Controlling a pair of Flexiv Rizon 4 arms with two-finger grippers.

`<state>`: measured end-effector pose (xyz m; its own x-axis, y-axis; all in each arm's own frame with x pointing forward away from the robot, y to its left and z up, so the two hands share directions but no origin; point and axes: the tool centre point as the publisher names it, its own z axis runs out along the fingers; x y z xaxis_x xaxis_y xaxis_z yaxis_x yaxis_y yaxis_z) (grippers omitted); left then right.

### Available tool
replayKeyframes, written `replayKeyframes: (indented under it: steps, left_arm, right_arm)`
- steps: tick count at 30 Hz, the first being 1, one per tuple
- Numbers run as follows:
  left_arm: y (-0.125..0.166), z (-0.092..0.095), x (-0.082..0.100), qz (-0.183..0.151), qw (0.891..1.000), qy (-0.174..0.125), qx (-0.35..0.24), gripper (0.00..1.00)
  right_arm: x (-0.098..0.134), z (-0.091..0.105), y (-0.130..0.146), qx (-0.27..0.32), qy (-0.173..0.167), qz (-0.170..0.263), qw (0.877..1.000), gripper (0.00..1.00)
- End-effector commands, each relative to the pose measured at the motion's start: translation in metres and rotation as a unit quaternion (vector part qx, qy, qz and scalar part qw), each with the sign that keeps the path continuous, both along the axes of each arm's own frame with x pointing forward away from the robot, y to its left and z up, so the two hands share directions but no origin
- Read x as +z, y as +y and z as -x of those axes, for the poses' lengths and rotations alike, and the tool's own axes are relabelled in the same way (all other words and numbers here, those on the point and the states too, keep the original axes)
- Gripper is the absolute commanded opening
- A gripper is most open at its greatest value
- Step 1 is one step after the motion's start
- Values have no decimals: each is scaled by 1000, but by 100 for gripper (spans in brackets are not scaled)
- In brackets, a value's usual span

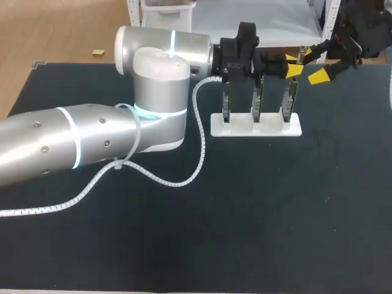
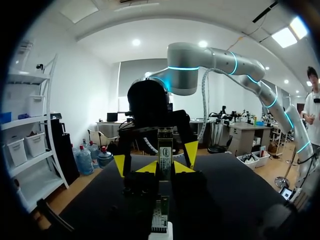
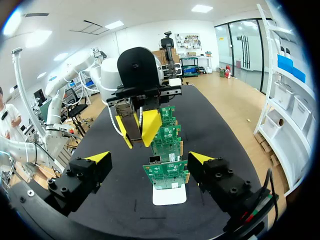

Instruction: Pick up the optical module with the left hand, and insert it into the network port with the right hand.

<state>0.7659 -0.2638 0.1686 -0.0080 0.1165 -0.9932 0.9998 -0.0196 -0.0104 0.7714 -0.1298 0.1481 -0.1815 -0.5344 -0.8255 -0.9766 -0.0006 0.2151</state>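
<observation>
Left arm (image 1: 92, 138) lies stretched across the dark worktop (image 1: 275, 214). Left fingers (image 2: 149, 168) pinch the optical module (image 2: 165, 150) upright above circuit boards (image 3: 165, 172) in a white stand (image 1: 256, 125). Right fingers (image 3: 97, 157), spread wide, face it.

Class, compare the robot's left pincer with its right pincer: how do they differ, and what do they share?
The left pincer is shut on the module; the right pincer is open and holds nothing. The left pincer's yellow tips stand close together; the right pincer's are spread wide apart. Both have bright yellow tips, and they face each other over the table near the white stand.
</observation>
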Motion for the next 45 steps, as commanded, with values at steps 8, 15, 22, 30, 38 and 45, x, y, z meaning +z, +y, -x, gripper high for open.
replayKeyframes:
  steps: [8, 15, 22, 30, 38, 45]
  left_arm:
    - [-3, -2, -3, -1, 1000, 1, 5, 0]
    - [-5, -6, -3, -5, 1000, 1, 4, 0]
    - [-4, -8, -5, -6, 1000, 4, 7, 0]
    - [-3, -8, -5, -6, 1000, 3, 7, 0]
    - [-2, -7, -5, -10, 1000, 5, 7, 0]
    - [-3, -7, -4, -13, 1000, 5, 4, 0]
  right_arm:
    - [0, 0, 0, -1, 0, 0, 1000, 100]
    - [0, 0, 0, -1, 0, 0, 1000, 100]
    - [0, 0, 0, -1, 0, 0, 1000, 100]
    - [0, 0, 0, -1, 0, 0, 1000, 100]
    - [0, 0, 0, -1, 0, 0, 1000, 100]
    - [0, 0, 0, -1, 0, 0, 1000, 100]
